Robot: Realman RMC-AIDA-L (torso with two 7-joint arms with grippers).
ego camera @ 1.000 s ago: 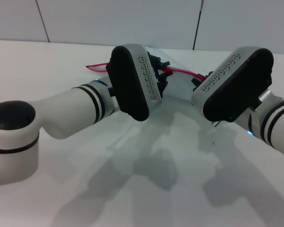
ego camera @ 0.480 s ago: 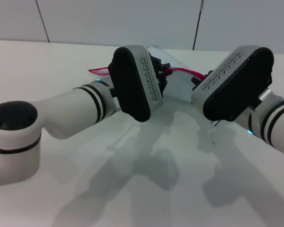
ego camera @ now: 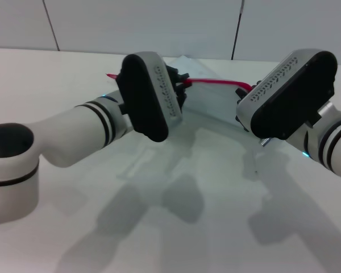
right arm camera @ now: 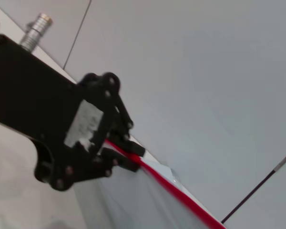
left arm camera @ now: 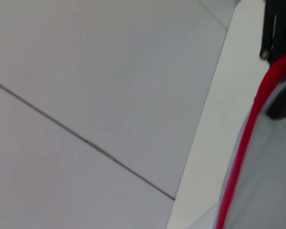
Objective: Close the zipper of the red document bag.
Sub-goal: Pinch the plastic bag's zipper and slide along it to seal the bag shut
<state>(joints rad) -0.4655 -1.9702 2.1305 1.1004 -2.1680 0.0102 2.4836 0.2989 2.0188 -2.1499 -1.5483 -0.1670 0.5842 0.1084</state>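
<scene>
The red document bag point(ego camera: 216, 103) is a translucent pouch held up off the white table between my two arms. Its zipper point(ego camera: 213, 82) is a bright red strip running taut along the far edge. My left gripper point(ego camera: 181, 85) sits on the left part of that strip. The left wrist view shows the left gripper point(right arm camera: 136, 155) shut on the zipper point(right arm camera: 181, 198), with the slider hidden inside its fingers. My right gripper point(ego camera: 241, 101) is at the strip's right end, mostly behind its own housing. In the right wrist view the right gripper point(left arm camera: 279, 67) grips the red edge point(left arm camera: 243, 143).
A white table point(ego camera: 176, 227) stretches toward me under both arms. A pale tiled wall point(ego camera: 131, 23) rises just behind the bag. The bulky wrist housings point(ego camera: 287, 96) of both arms hang over the bag's near side.
My left gripper has slid left along the red strip. The right gripper shifted slightly right and up. The strip between them now runs straighter and longer.
</scene>
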